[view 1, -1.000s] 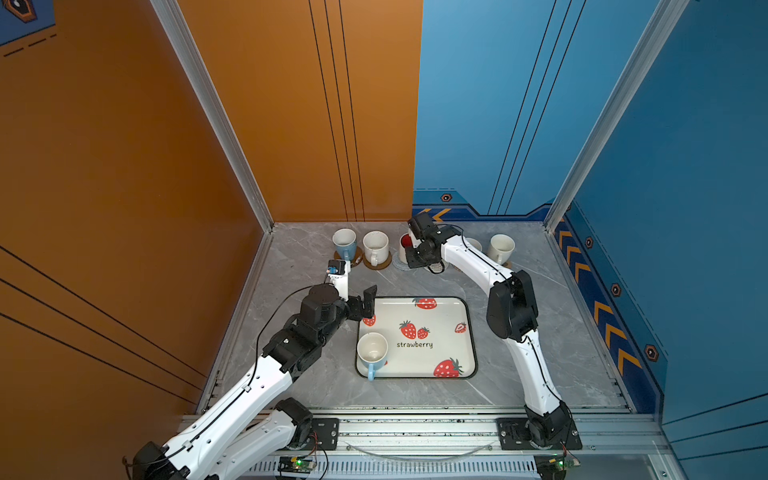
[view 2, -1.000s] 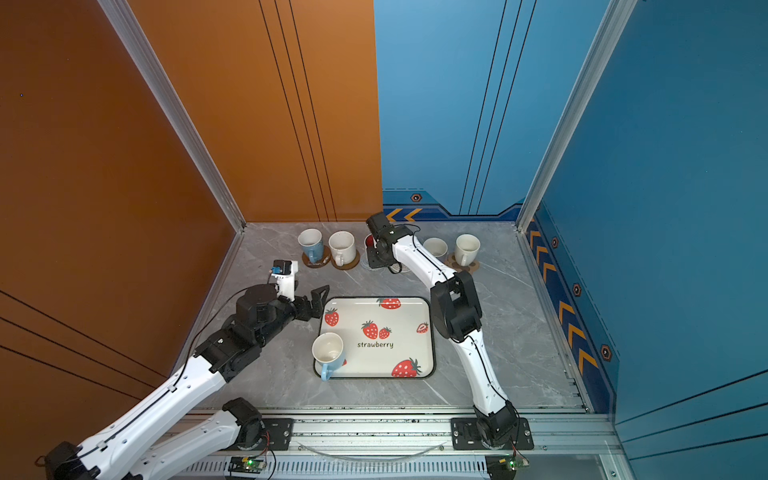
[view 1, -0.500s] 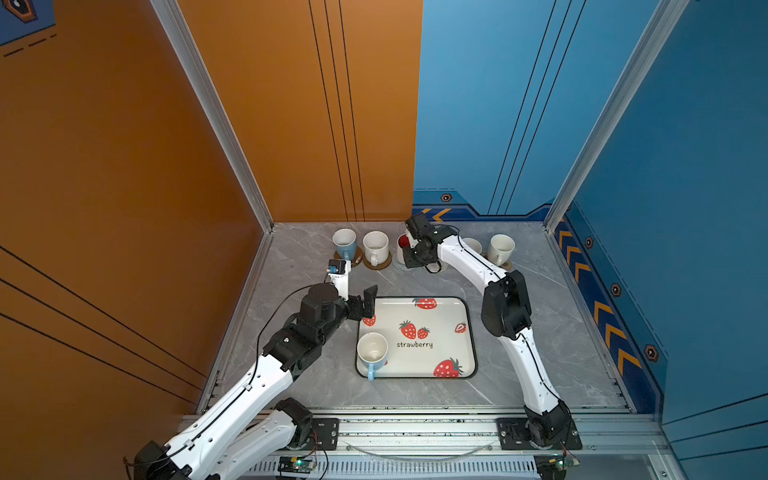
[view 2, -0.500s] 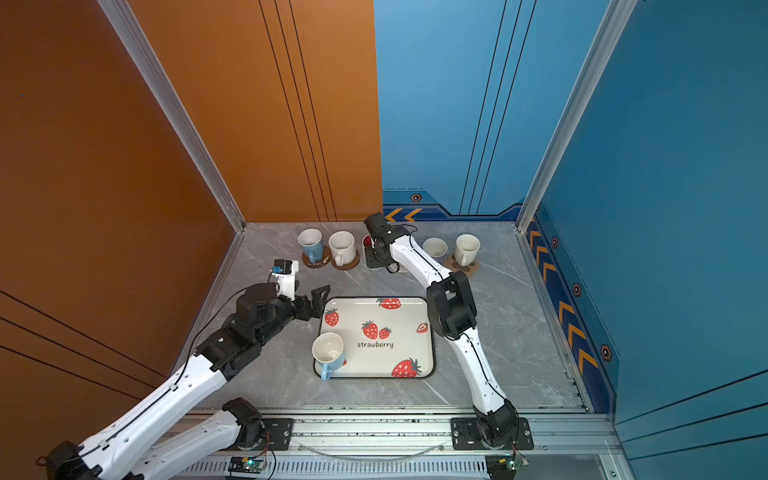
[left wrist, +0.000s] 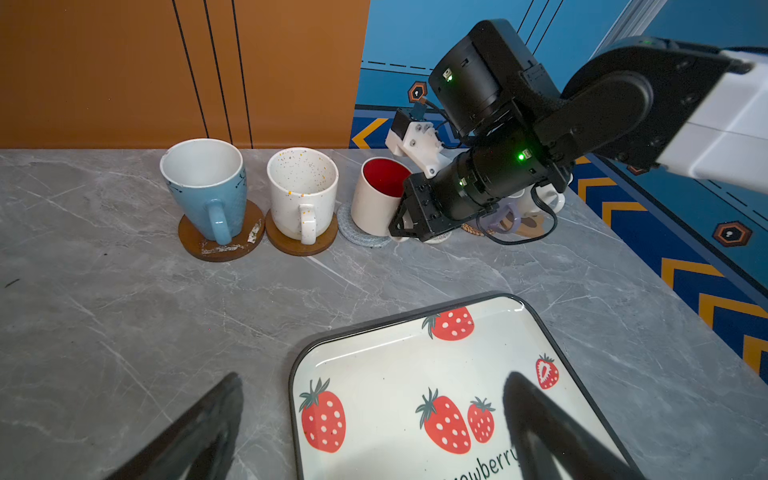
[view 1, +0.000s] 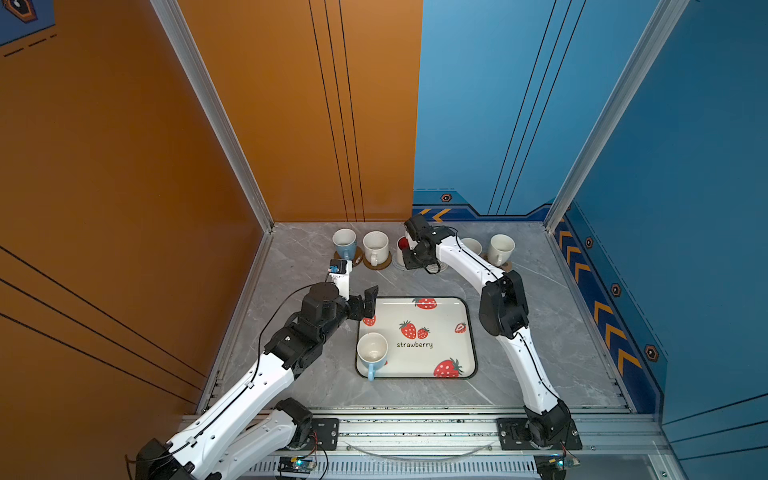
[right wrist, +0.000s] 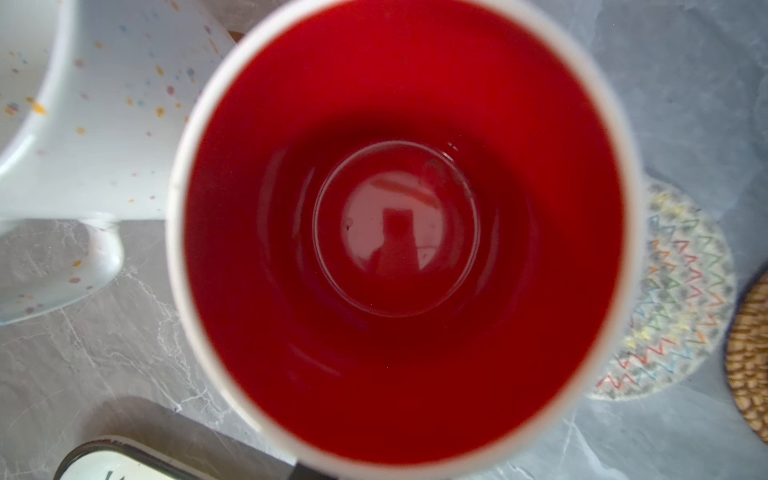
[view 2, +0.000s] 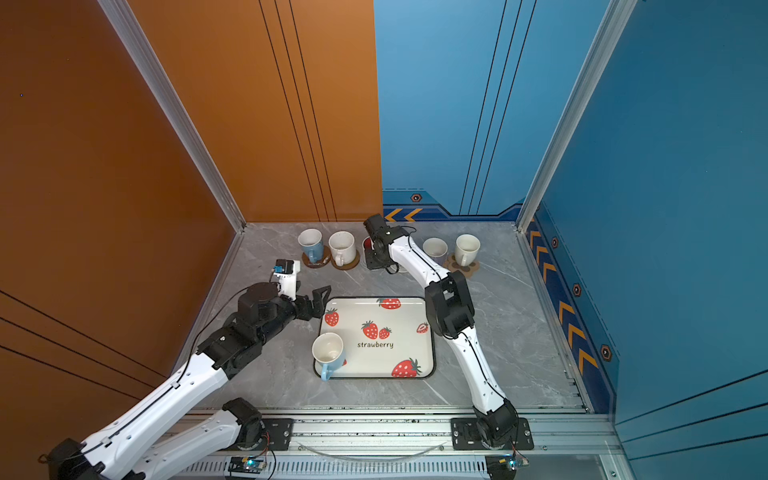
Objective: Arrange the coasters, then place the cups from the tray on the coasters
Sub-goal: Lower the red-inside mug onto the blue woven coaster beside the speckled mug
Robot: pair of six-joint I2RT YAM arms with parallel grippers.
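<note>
Cups first: your right tool (left wrist: 401,226) is closed on the red cup (left wrist: 376,199), past the far edge of the tray (view 1: 415,365). The left wrist view shows you the cup tilted, its bottom at a grey coaster (left wrist: 347,228). In both top views the arm hides most of it. Only those views show a blue cup (view 1: 372,353) on the tray. Your left tool (left wrist: 374,384) hangs wide open over the tray's corner.

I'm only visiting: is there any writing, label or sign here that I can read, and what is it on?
"strawberry": black lowercase print on the tray, among the red strawberry pictures.
Hexagon badges and orange arrows on the blue wall: symbols only, no letters to read.
Circuit board at the front rail: any marking is too small to read.
</note>
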